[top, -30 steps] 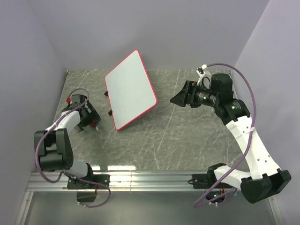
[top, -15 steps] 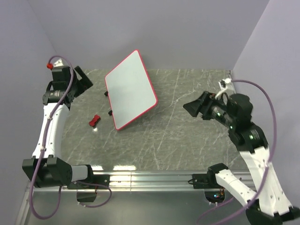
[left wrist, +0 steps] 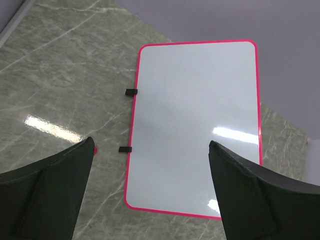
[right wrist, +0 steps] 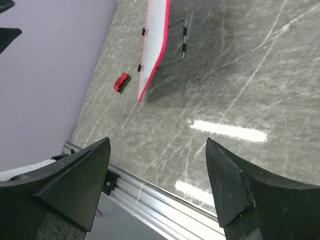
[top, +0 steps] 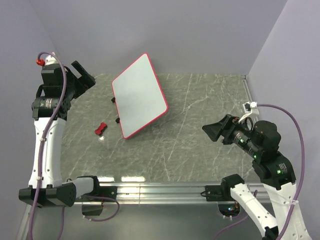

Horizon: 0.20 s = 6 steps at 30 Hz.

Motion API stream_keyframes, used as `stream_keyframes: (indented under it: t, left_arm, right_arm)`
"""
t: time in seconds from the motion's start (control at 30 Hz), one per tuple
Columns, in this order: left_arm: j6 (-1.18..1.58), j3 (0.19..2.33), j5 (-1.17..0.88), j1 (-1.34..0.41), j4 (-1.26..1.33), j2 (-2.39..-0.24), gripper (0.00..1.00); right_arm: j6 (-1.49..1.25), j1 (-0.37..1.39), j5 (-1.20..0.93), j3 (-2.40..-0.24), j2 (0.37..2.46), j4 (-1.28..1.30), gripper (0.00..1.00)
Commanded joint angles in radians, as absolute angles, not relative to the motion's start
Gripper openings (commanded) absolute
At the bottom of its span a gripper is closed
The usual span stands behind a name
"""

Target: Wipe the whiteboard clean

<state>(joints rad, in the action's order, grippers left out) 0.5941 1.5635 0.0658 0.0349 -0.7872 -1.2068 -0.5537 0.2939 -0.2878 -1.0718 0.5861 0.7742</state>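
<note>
Whiteboard, red-rimmed, leans tilted on a wire stand at about 11 o'clock from the middle of the table. Its face looks clean. At the board's 9 o'clock the left gripper hangs high, fingers spread, empty. The eraser lies near the board at its 8 o'clock. At 4 o'clock, well apart, the right gripper is spread and empty. The job is likely finishing, so keep both arms clear of the propped board. Glare could hide faint marks, and the wrist views cut off the finger bases.
</note>
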Motion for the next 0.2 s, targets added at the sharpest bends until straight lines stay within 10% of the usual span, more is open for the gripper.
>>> stream_keyframes:
  t: [0.0, 0.17]
  left_arm:
    - [0.563, 1.624, 0.075, 0.031, -0.816, -1.143, 1.00]
    - [0.537, 1.615, 0.121, 0.023, -0.811, -1.101, 1.00]
  right_arm:
    - [-0.546, 0.291, -0.285, -1.063, 0.552, 0.790, 0.83]
    - [-0.546, 0.293, -0.272, -1.060, 0.525, 0.821, 0.83]
